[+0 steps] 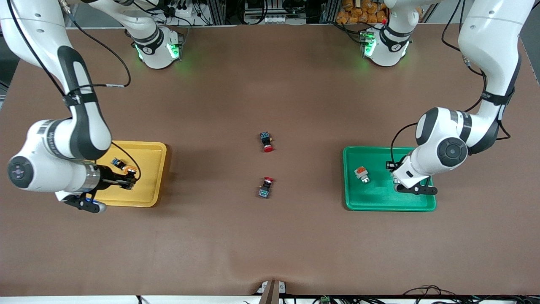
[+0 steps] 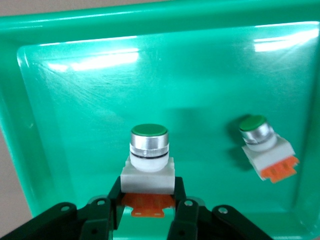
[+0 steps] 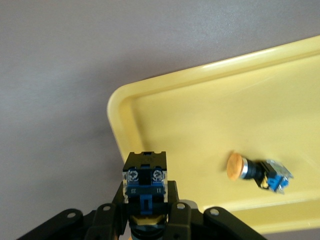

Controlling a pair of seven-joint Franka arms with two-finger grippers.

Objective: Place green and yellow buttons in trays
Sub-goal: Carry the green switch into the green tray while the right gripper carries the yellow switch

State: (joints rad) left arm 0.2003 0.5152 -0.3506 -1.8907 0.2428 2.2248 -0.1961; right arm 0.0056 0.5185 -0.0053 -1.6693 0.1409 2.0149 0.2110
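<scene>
My left gripper (image 2: 148,194) (image 1: 398,184) is shut on the white body of a green-capped button (image 2: 148,159), above the green tray (image 2: 60,100) (image 1: 379,198). A second green button (image 2: 263,146) (image 1: 362,174) lies on its side in the same tray. My right gripper (image 3: 145,202) (image 1: 130,180) is shut on a black button (image 3: 145,180), blue terminal end pointing away from the wrist, over the edge of the yellow tray (image 3: 165,115) (image 1: 152,177). Another black button with an orange-yellow cap (image 3: 256,171) (image 1: 119,163) lies in that tray.
Two black buttons with red caps lie mid-table between the trays, one (image 1: 266,141) farther from the front camera than the other (image 1: 265,187). The yellow tray is at the right arm's end of the brown table, the green tray at the left arm's end.
</scene>
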